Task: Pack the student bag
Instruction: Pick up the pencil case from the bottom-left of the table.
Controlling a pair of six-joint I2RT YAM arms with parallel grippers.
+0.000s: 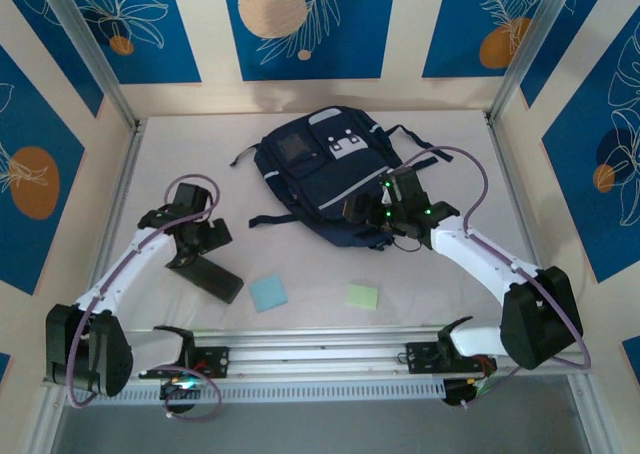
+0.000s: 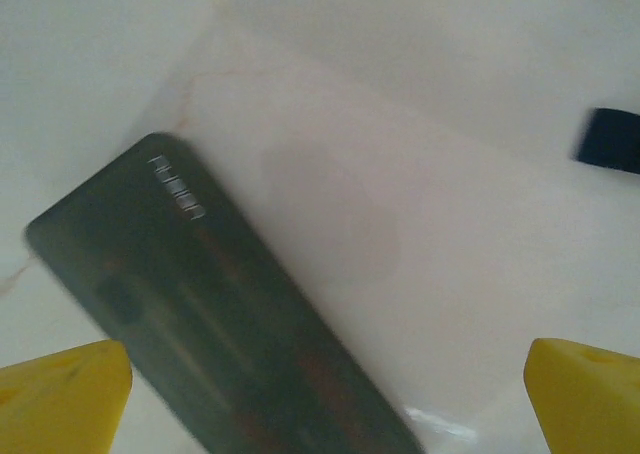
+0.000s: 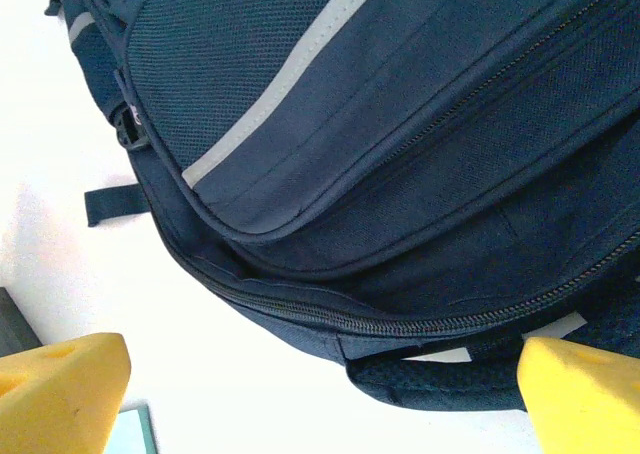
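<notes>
Packing looks barely begun: bag (image 1: 320,179) lies mid-table toward the back, zips apparently shut, with dark slab (image 2: 200,314), blue pad (image 1: 267,293) and green pad (image 1: 362,296) loose outside; left gripper (image 2: 325,404) gapes empty over the slab, right gripper (image 3: 320,394) gapes empty at the bag's near edge.

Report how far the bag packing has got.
Done: nothing looks packed; the student bag appears zipped shut. In hand: left gripper open over the dark flat case, right gripper open at the bag's edge, neither holding anything. Left: case, blue pad and green pad lie on the table.
</notes>
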